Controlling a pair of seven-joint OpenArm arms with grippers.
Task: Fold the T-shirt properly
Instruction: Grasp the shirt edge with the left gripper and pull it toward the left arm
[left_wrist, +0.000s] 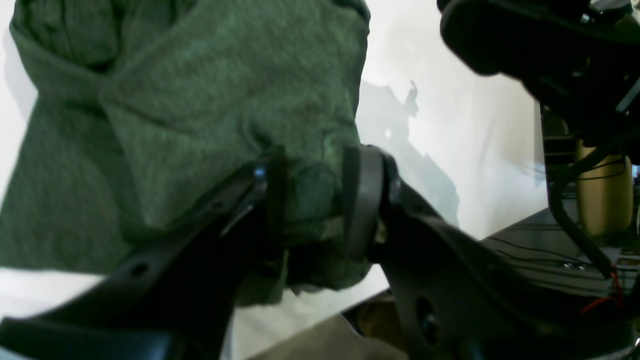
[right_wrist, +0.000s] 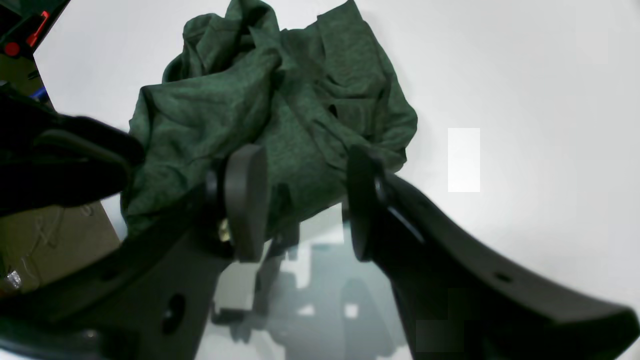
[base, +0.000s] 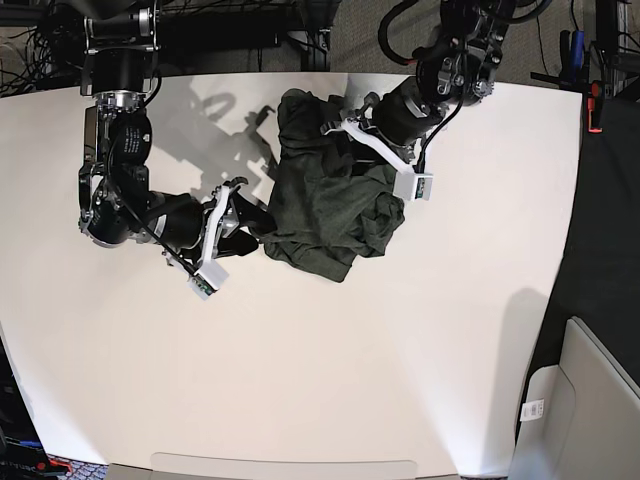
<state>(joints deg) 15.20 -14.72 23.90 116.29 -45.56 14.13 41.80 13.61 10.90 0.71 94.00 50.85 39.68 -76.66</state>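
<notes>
Crumpled shirt, both arms at its edges – spread before folding.
Dark olive-green knit long-sleeved T-shirt (base: 330, 215) lies bunched on white table (base: 330, 370), far-centre. Left gripper (left_wrist: 314, 200) part-open, no fabric between its pads; it hovers above the shirt. Right gripper (right_wrist: 300, 200) part-open at the shirt's edge; cloth seems behind the pads, hold not confirmed. Advice: close firm on hem w/ both, lift apart evenly, lay flat.
</notes>
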